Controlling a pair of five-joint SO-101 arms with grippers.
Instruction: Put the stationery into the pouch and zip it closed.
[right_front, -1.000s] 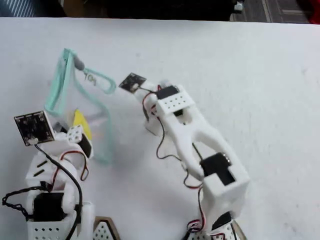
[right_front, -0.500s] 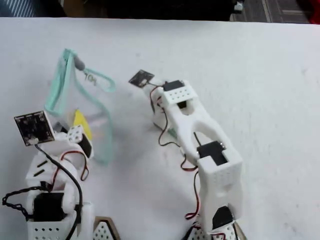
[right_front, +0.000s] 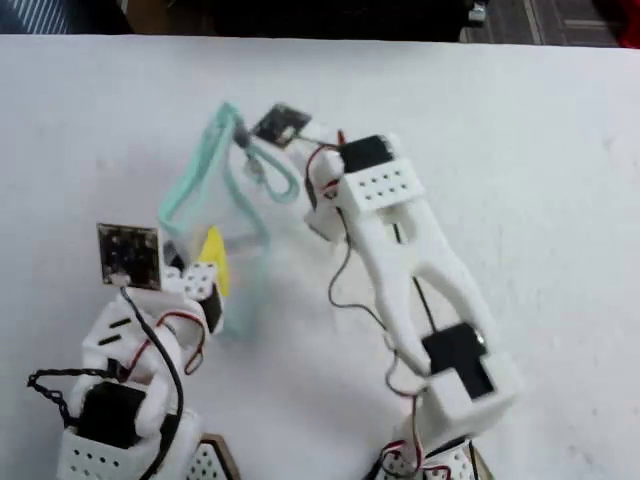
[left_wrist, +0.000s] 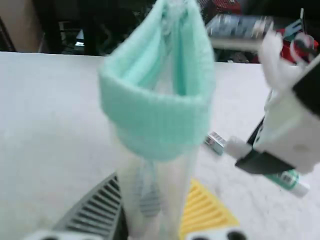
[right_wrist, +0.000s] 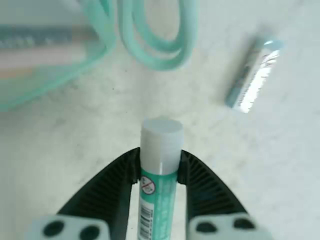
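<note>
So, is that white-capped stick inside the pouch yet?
No, the white-capped stick sits clamped in the right gripper, short of the green-rimmed pouch.

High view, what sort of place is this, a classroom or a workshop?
Probably a robotics workbench: a white table carries two white robot arms, the left gripper holding a mint-edged clear pouch, the right gripper a glue stick. Dark clutter lies beyond the table.
</note>
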